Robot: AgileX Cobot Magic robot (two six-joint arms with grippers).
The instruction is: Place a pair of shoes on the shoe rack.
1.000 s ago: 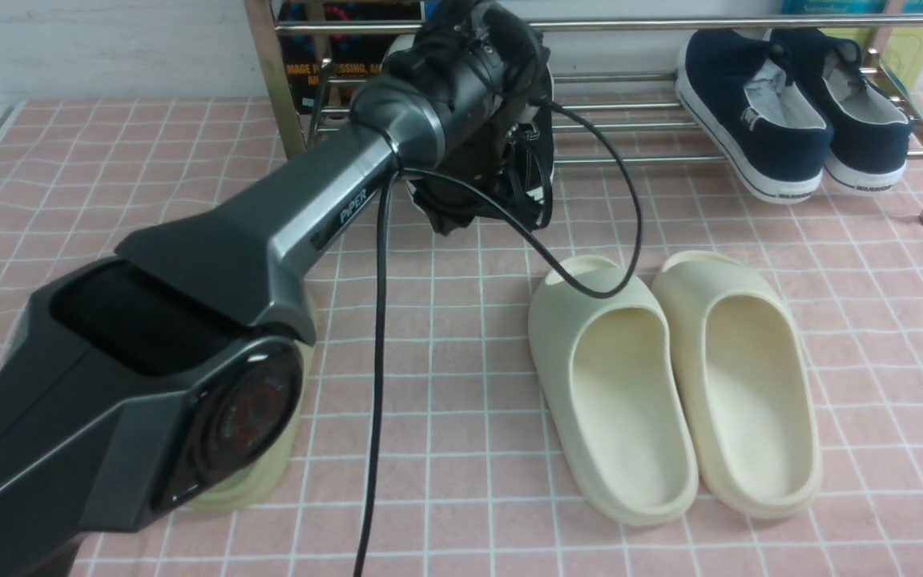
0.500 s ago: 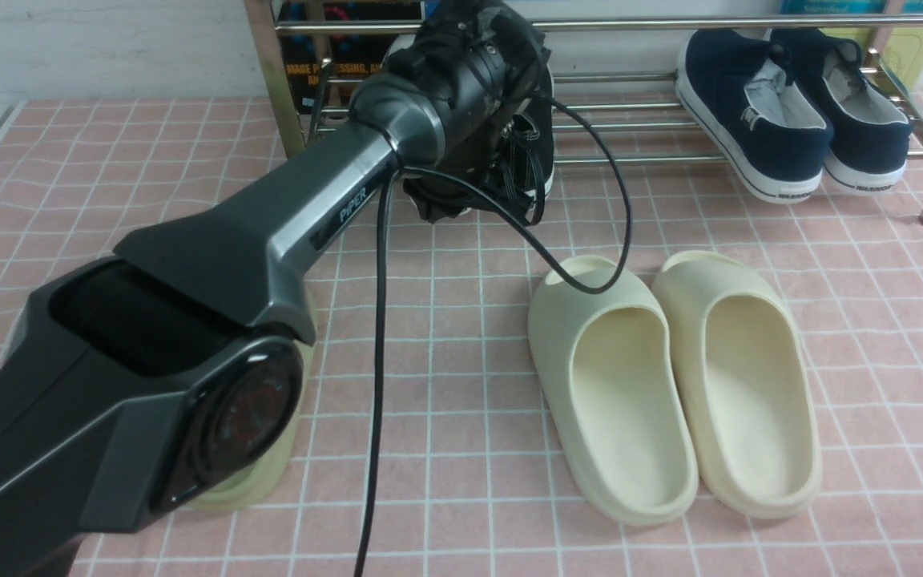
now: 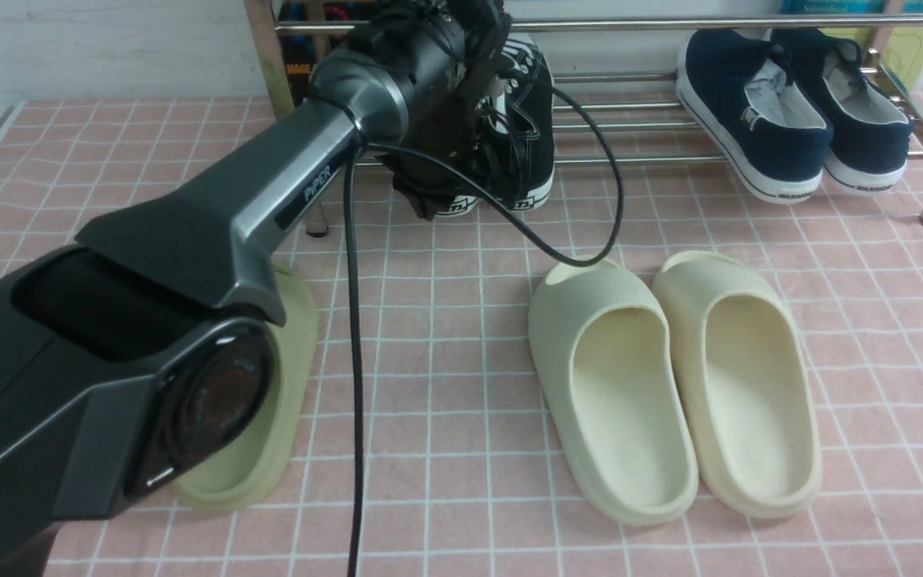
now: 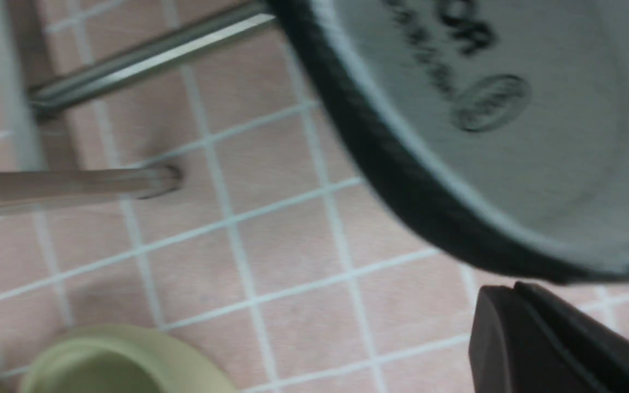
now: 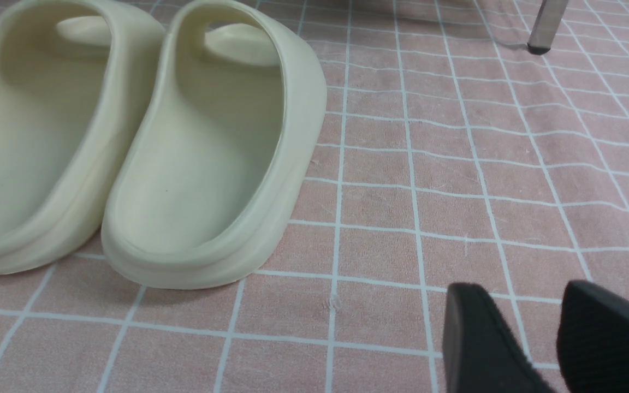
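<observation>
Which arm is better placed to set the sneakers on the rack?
Left. The left gripper is shut beside the sneakers, right at the rack. The right gripper hangs open over the floor beside the cream slides, well short of the rack.

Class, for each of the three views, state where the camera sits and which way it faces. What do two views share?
Front: between the arms, facing forward at the rack and sneakers; the left arm shows.
Left wrist: on the left arm, facing down at floor and a sneaker's insole; both fingers show.
Right wrist: low over the floor, facing the cream slides; both fingers show.
Shared: front and right wrist both see the cream slides.
</observation>
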